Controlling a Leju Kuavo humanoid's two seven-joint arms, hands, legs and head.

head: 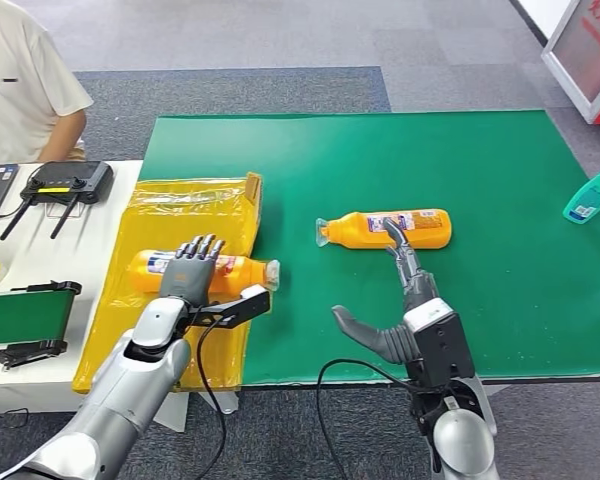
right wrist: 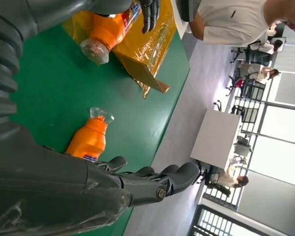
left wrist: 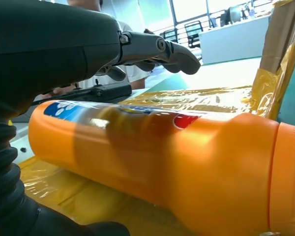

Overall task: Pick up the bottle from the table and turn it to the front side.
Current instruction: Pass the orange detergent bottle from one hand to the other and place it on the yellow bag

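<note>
Closest in, the right hand (head: 403, 295) reaches out over the green mat (head: 508, 180), fingers stretched forward and thumb swung out wide to the side, holding nothing. Its fingertips (head: 393, 232) are well above an orange bottle (head: 387, 229) that lies on its side on the mat, clear cap pointing toward the robot's left and its label facing up. The right wrist view shows the same bottle's neck and cap poking out beyond the dark fingers (right wrist: 153, 179), which are extended rather than wrapped around it.

Over on the other side, the left hand (head: 193, 272) rests flat, fingers spread, on top of a second orange bottle (head: 206, 270) lying on a yellow plastic bag (head: 169, 215) that covers a flattened carton at the mat's left edge. From the left wrist view the fingers (left wrist: 157, 49) arch above that bottle's body without closing round it, so this hand too is open.

Beyond the bag stands a white table (head: 108, 215) carrying a black router (head: 67, 182) with antennas and a laptop corner. A person in a white shirt (head: 21, 80) sits behind it. At the mat's far right edge lies a teal bottle (head: 591, 195)
</note>
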